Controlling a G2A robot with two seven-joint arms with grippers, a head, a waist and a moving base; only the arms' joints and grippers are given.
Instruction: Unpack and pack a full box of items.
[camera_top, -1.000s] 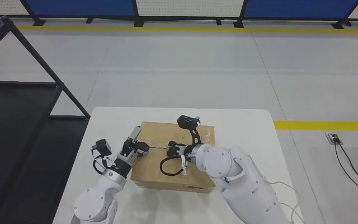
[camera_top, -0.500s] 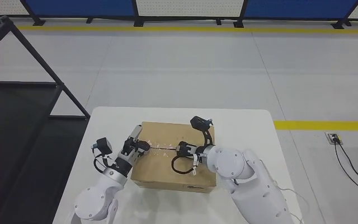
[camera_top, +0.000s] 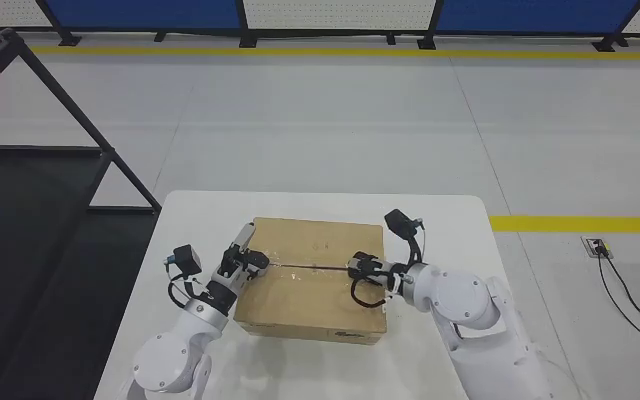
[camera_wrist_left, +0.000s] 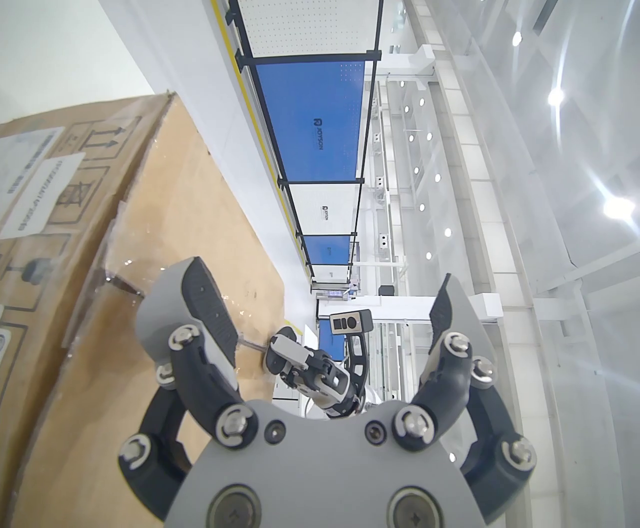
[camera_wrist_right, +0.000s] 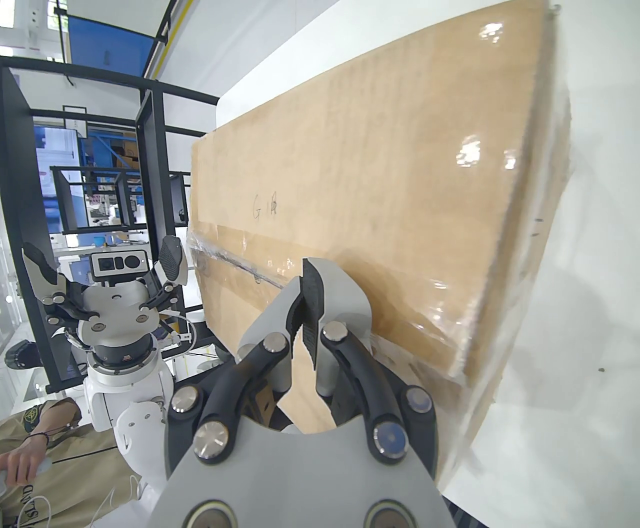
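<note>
On box (camera_top: 300, 300) seam: R gripper (camera_top: 357, 267) (closed)

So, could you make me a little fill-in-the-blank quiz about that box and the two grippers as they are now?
1. The cardboard box sits on a ___ table.
2. The left gripper has its fingers ___.
3. The right gripper has its fingers ___.
4. The seam on the box's ___ face is covered with clear tape.

Missing words: white; open; shut; top.
</note>
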